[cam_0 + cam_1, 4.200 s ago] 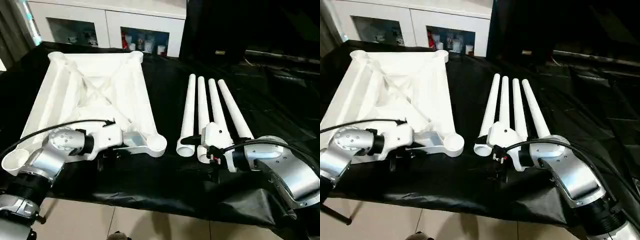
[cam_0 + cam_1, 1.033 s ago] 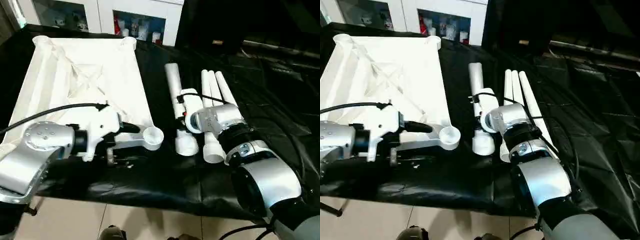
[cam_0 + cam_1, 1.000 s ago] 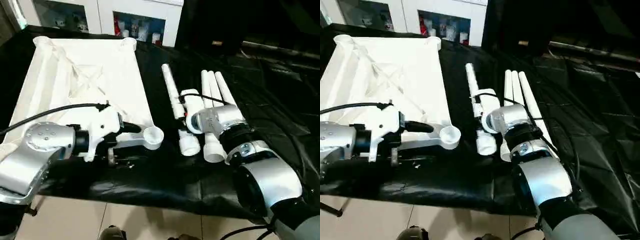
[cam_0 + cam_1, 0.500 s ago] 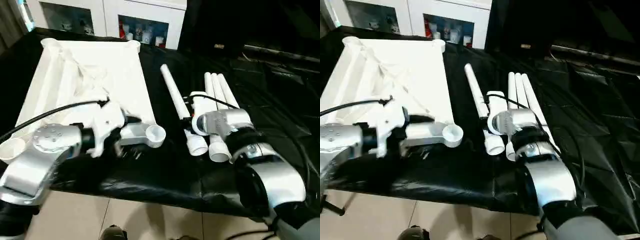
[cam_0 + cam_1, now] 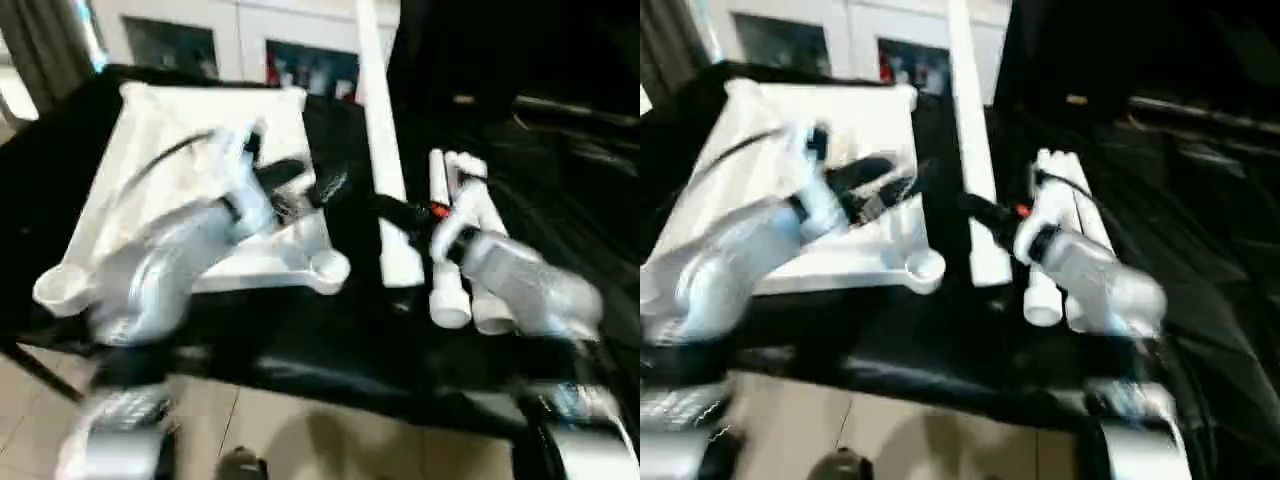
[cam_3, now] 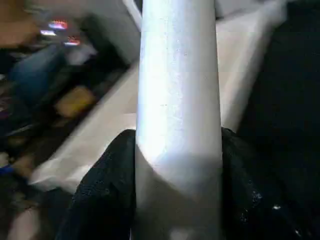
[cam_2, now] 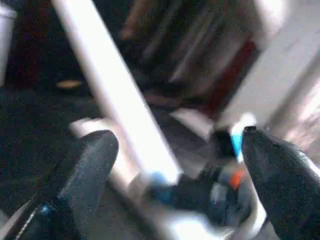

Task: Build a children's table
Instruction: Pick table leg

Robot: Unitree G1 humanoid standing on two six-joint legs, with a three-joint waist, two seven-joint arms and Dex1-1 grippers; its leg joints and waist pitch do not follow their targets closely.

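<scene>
The children's table is in pieces on the black-draped work surface [image 5: 300, 350]. Nearest, at the lower right of the head view, the right arm's silver forearm [image 5: 530, 285] reaches in over the cloth. Its gripper, the right gripper [image 5: 392, 212], is clamped on one white leg [image 5: 378, 130]; in the right wrist view the two black fingers [image 6: 107, 185] press against either side of the tube [image 6: 177, 100]. That leg stands nearly upright at centre frame, its thick end low near the cloth and its thin end running out of the top of the picture. Just right of it, the three other legs [image 5: 455, 235] lie side by side, open ends toward the near edge. On the left, the left arm [image 5: 170, 270] stretches over the near corner of the top, and the left gripper [image 5: 310, 185] has its fingers spread wide with nothing between them, pointing toward the raised leg. The white top [image 5: 150, 150] lies ribbed side up at upper left, a round corner socket [image 5: 328, 266] showing at its near right corner. A white cabinet [image 5: 200, 35] stands behind.
</scene>
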